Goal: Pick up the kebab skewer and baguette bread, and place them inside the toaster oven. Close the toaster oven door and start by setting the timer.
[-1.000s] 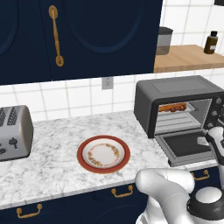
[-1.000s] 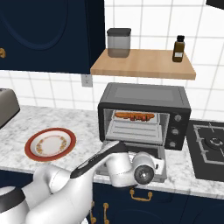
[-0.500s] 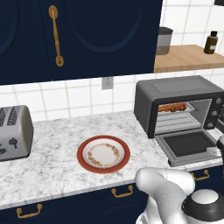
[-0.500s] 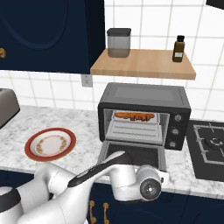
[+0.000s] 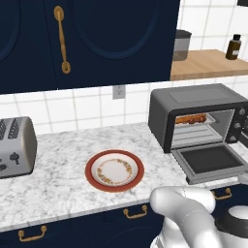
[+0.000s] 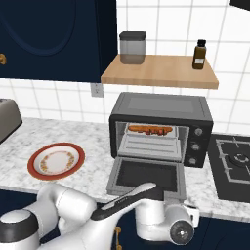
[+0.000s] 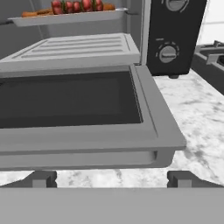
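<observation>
The gripper (image 7: 111,178) stands with its jaws spread as wide as they go, nothing between them, the two dark finger tips (image 7: 40,178) low at the edge of the hand view. Just ahead of and slightly above the jaws lies the toaster oven door (image 7: 78,114), dropped flat open, its front lip right before the tips and its dark window facing up. Beyond the door, further from the jaws, the wire rack (image 7: 72,47) spans the mouth of the toaster oven (image 6: 161,127). Above it, deeper in, a tray carries the kebab skewer (image 7: 76,6) with red and green chunks, and the baguette bread (image 6: 149,129) lies along the same level. Ahead and to the right of the jaws sit the oven's knobs (image 7: 167,53). Well off to the left on the marble counter (image 5: 58,164) rests a red-rimmed plate (image 5: 115,170), and past it a silver toaster (image 5: 15,147).
</observation>
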